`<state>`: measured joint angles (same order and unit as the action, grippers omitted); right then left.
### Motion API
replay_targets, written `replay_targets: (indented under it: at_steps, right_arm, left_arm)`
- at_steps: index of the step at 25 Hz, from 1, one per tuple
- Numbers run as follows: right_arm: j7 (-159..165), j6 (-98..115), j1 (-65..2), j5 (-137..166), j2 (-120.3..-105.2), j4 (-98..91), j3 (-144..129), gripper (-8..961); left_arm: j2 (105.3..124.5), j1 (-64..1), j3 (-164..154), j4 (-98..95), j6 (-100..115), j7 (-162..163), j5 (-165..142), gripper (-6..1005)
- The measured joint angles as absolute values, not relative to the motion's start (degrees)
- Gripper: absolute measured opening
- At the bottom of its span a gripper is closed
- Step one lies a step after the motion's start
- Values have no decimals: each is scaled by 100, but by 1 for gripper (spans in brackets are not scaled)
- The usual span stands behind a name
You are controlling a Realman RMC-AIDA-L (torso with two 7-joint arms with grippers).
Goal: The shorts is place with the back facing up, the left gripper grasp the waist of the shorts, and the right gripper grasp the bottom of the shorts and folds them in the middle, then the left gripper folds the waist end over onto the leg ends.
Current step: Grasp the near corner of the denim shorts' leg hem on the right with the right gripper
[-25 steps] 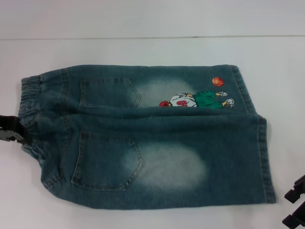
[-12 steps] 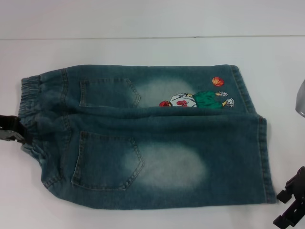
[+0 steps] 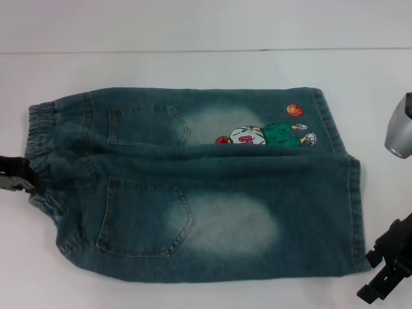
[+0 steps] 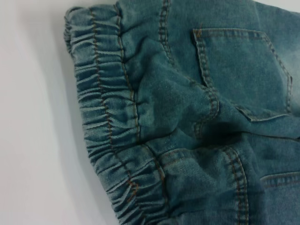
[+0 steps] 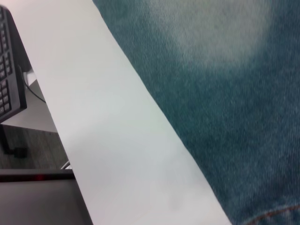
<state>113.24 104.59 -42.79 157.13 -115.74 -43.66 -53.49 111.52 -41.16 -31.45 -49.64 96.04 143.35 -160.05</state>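
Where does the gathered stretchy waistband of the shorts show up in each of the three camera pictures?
Head view: the waistband is the ruffled end at the far left of the shorts, beside the left claw.
Left wrist view: the waistband runs down the picture as a gathered strip against the white table.
Right wrist view: not in it; only plain denim shows.
Shared landmark: the back pocket next to the waistband.

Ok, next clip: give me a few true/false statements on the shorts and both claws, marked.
1. The shorts lie with the patch pockets facing up. True.
2. The left claw is at the waist. True.
3. The right claw is gripping the waist. False: it hangs beside the bottom of the shorts, near the closer leg's corner.
4. The shorts are already folded, waist over the hems. False: they lie at full length.
5. The cartoon print is on the farther leg. True.
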Motion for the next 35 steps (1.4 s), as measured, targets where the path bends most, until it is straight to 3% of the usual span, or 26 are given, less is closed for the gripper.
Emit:
replay_targets:
  at_steps: [21,35]
  right_arm:
    - [11338,10419,-4412,15723,-11551,-4344,-5349,864]
    - [11277,10451,-4430,15713,-11653,-4310,-5407,848]
  left_arm:
    - [11153,-4114,-3139,-4966,9540,14316,-16005,38]
    - [11155,-4113,-3147,-4947,9486,14317,-16005,38]
